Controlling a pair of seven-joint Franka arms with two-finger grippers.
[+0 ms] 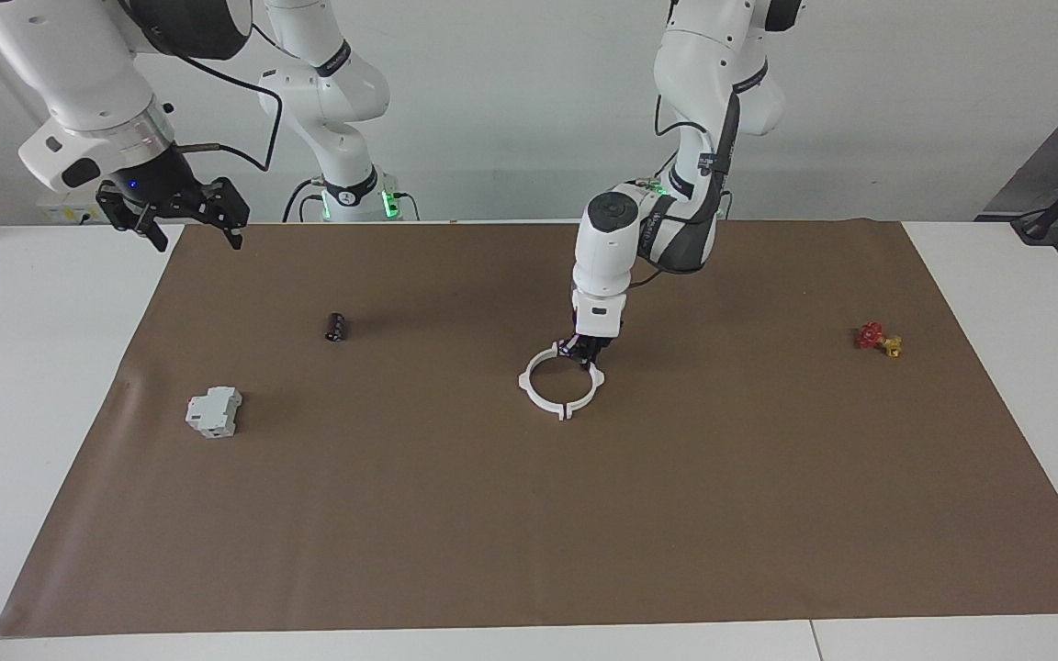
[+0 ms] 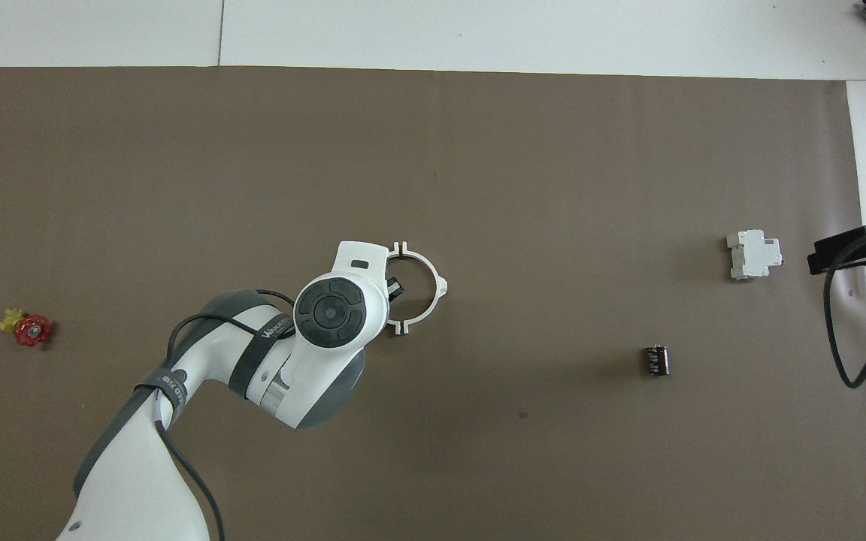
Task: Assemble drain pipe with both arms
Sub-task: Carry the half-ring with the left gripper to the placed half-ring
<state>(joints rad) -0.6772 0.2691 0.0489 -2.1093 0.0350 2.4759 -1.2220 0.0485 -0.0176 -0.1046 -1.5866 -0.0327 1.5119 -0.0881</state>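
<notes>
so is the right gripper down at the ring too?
No. The right gripper hangs raised over the mat's edge at its arm's end, while only the left gripper is at the white ring.

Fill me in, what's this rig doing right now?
The left gripper is down at the rim of the drain pipe, whose two white arcs lie together as a ring mid-mat. The right gripper waits raised at the mat's edge, open. A grey-white block, black cylinder and red-and-yellow valve lie untouched.
</notes>
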